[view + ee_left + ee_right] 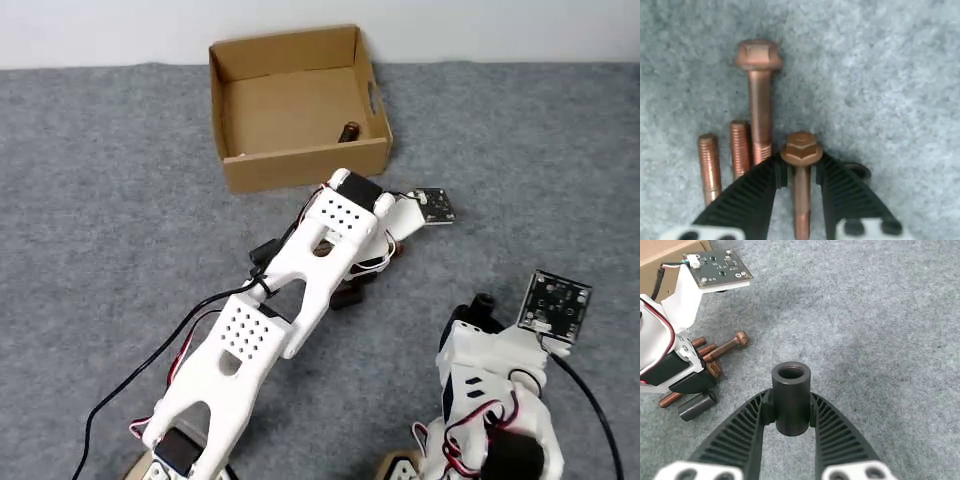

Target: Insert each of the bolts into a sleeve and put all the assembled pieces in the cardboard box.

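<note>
My left gripper (800, 164) is low over the grey carpet and part open around a copper bolt (801, 150), with the hex head just past its fingertips. Close beside that bolt lie a longer bolt (759, 95) and two threaded bolt ends (739, 147). My right gripper (790, 402) is shut on a black sleeve (791, 385), held upright with its bore open toward the camera. A second black sleeve (697, 406) lies on the carpet beside the left gripper (690, 381). In the high view the left gripper (380, 252) is just in front of the cardboard box (300, 165).
A dark cylindrical piece (349, 131) lies in the box's right corner. The right arm (500, 400) stands at the front right and holds its sleeve (483, 300) well clear of the bolts. Open carpet spreads to the left and right of the box.
</note>
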